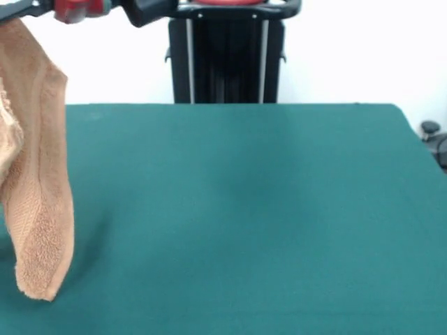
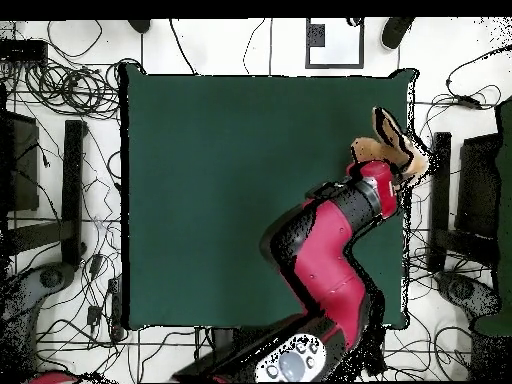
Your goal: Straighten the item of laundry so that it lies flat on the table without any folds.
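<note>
The orange-tan terry towel [image 1: 38, 181] hangs in a long loose drape at the far left of the front view, lifted off the green table [image 1: 244, 209]. Its lower end dangles close over the table's near left part. My gripper [image 1: 21, 12] is at the top left corner and is shut on the towel's upper end. In the overhead view the red arm reaches to the table's [image 2: 230, 180] right edge. There the gripper [image 2: 385, 170] juts out nearly level from the wrist, with the bunched towel [image 2: 395, 145] just beyond it. The care label is not visible.
The black pedestal [image 1: 225, 52] stands at the table's far side. Cables [image 2: 70, 85] and black stands [image 2: 72, 180] surround the table in the overhead view. A white sheet [image 2: 335, 42] lies beyond its top edge. A dark object [image 1: 433, 132] sits off the right corner.
</note>
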You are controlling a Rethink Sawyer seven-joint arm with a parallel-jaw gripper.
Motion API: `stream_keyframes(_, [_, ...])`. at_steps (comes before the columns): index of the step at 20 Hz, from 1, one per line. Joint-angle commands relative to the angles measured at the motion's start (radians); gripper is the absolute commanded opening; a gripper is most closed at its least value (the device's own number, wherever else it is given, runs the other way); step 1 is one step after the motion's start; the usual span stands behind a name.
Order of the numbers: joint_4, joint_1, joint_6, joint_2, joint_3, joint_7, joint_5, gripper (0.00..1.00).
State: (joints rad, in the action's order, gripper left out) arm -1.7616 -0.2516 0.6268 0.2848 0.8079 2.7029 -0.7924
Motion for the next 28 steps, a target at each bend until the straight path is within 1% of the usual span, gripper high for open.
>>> stream_keyframes(1, [-0.101, -0.089, 0.052, -0.090, -0.070, 0.086, -0.215, 0.00])
stream_keyframes(3, [-0.094, -0.095, 0.051, -0.097, -0.065, 0.070, -0.237, 0.00])
stream_keyframes(5, [-0.095, -0.127, 0.046, -0.122, -0.061, 0.037, -0.322, 0.00])
stream_keyframes(6, [-0.101, -0.164, 0.044, -0.147, -0.068, -0.002, -0.431, 0.00])
stream_keyframes(9, [-0.096, -0.213, 0.044, -0.178, -0.096, -0.076, -0.599, 0.00])
stream_keyframes(10, [-0.092, -0.232, 0.049, -0.184, -0.113, -0.120, -0.677, 0.00])
stream_keyframes(11, [-0.089, -0.243, 0.056, -0.188, -0.122, -0.146, -0.720, 0.00])
stream_keyframes(12, [-0.084, -0.260, 0.073, -0.185, -0.144, -0.199, -0.800, 0.00])
stream_keyframes(13, [-0.080, -0.267, 0.084, -0.185, -0.157, -0.225, -0.840, 0.00])
stream_keyframes(14, [-0.072, -0.278, 0.115, -0.179, -0.182, -0.273, -0.906, 0.00])
stream_keyframes(16, [-0.060, -0.286, 0.157, -0.170, -0.216, -0.323, -0.977, 0.00])
stream_keyframes(18, [-0.052, -0.289, 0.188, -0.167, -0.237, -0.340, -1.010, 0.00])
stream_keyframes(23, [-0.041, -0.286, 0.231, -0.159, -0.268, -0.357, -1.039, 0.00])
stream_keyframes(26, [-0.025, -0.280, 0.294, -0.140, -0.314, -0.395, -1.087, 0.00])
stream_keyframes(28, [-0.020, -0.274, 0.319, -0.130, -0.334, -0.405, -1.097, 0.00])
